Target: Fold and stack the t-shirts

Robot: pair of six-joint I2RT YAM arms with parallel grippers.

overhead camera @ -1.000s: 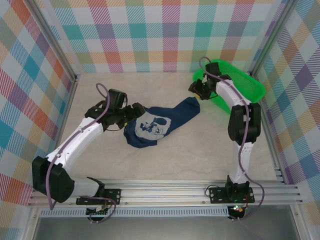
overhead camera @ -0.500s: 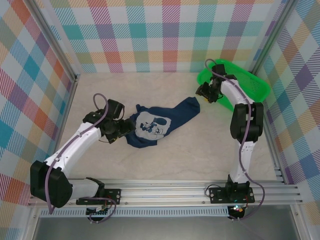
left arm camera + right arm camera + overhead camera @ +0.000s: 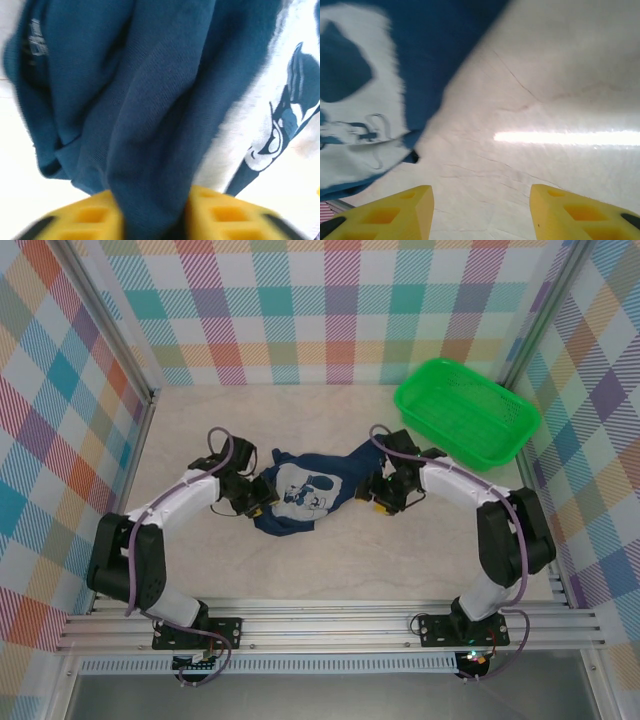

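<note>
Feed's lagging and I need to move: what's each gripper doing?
Left gripper: closed on the shirt.
Right gripper: open, empty.

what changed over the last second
The right gripper left the green basket and swung over to the right end of the t-shirt, where it hangs open above the bare table. The left gripper pushed in and closed on a fold at the shirt's left edge. The t-shirt stays crumpled in the same spot, and the basket has shifted slightly to the right.
</note>
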